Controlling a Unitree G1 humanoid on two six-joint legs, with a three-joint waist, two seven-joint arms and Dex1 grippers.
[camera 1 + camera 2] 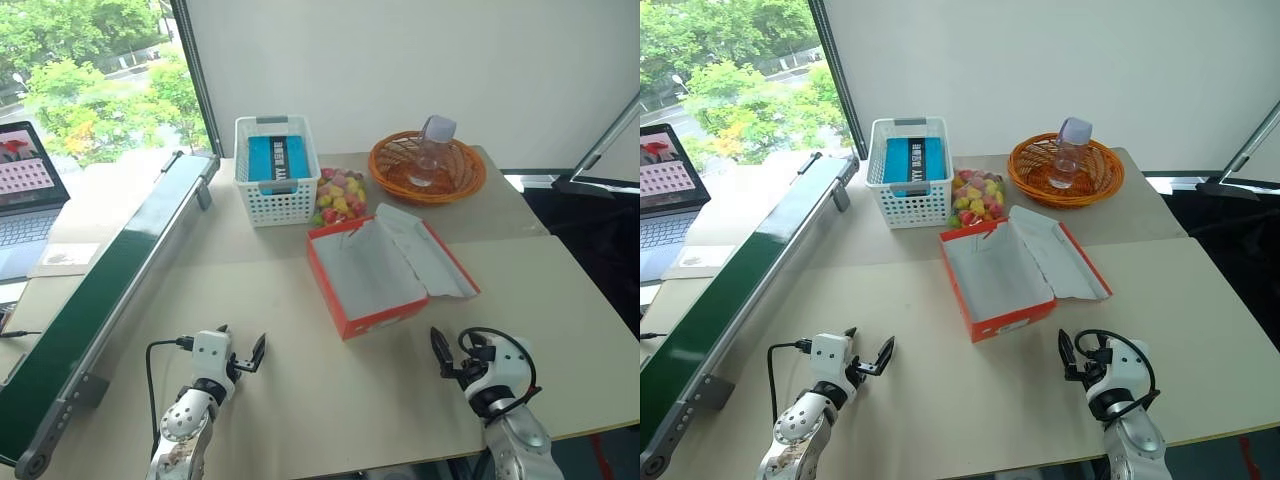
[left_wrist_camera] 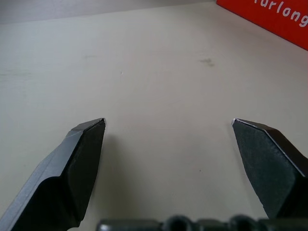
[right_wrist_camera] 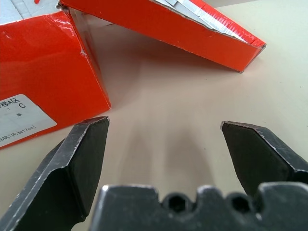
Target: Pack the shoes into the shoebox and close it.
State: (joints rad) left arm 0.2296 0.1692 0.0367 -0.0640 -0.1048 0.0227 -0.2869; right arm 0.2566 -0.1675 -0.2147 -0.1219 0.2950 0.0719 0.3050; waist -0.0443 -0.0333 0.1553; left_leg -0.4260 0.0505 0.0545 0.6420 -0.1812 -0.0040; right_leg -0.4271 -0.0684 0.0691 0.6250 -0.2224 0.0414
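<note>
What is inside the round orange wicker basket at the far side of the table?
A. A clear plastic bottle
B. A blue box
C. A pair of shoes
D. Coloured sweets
A: a clear plastic bottle with a pale cap stands inside the orange wicker basket.

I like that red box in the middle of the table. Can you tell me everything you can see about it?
The shoebox looks like thin cardboard, bright red-orange outside and white inside. It lies flat on the table, open, its lid folded out to the side, inner white face up, its far edge resting on the table. White paper lines the inside, and no shoes show in it. One end wall carries a white label with small print; another wall has white lettering. Nothing grips it; both grippers sit apart from it.
</note>
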